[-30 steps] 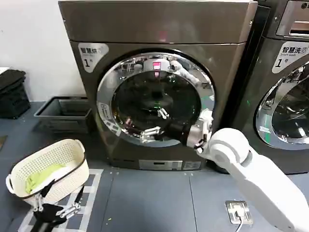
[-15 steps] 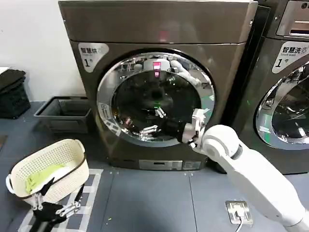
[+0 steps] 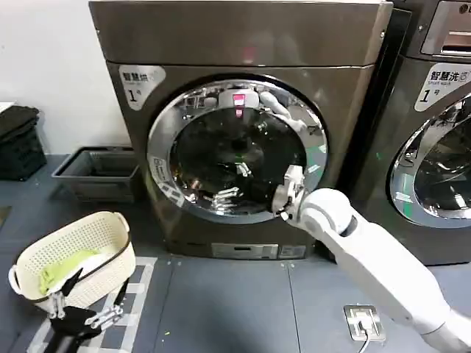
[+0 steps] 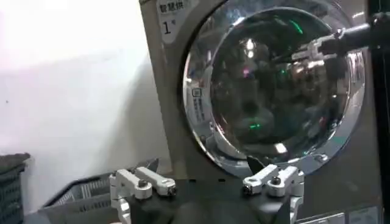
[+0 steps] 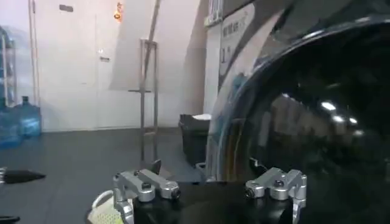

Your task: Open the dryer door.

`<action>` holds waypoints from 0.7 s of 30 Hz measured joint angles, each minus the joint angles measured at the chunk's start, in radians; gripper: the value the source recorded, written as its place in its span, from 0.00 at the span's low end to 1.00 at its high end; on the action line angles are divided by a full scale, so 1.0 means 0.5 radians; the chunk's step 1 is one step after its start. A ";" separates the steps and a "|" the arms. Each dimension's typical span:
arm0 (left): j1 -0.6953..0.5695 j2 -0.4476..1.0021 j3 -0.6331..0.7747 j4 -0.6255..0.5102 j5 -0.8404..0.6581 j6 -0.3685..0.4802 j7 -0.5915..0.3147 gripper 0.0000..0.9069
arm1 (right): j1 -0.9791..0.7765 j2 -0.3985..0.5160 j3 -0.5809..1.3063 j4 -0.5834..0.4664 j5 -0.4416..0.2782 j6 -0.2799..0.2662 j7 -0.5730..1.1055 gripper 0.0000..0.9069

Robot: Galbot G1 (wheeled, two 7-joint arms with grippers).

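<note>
The dryer door [image 3: 221, 140], round with a wide chrome rim and dark glass, sits flat against the front of the bronze-grey machine marked "1" [image 3: 243, 37]. My right gripper [image 3: 285, 197] is in front of the door's lower glass, at the end of the white arm. In the right wrist view this gripper [image 5: 205, 165] is open, and the edge of the dryer door [image 5: 317, 122] runs between its fingers. My left gripper [image 3: 85, 309] hangs open low at the left, beside the basket. In the left wrist view the left gripper [image 4: 207, 175] faces the dryer door [image 4: 274, 85] from a distance.
A cream basket [image 3: 110, 224] holding green cloth stands on the floor at the front left. A grey tray [image 3: 99, 165] and black crates [image 3: 18, 140] lie beside the dryer. A second machine [image 3: 434, 147] stands at the right. A metal floor plate [image 3: 364, 321] lies under the right arm.
My right gripper has moved up and to the left across the front of the door's lower glass, with the white arm following. The left arm and the door have not moved.
</note>
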 joint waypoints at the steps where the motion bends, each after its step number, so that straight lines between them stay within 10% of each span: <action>1: -0.001 -0.001 0.000 0.000 0.000 0.000 0.000 1.00 | 0.008 0.007 -0.009 -0.013 0.000 0.003 0.008 1.00; 21: -0.014 -0.009 0.015 -0.014 -0.002 0.005 0.000 1.00 | 0.106 0.141 -0.246 -0.081 0.008 0.025 0.399 1.00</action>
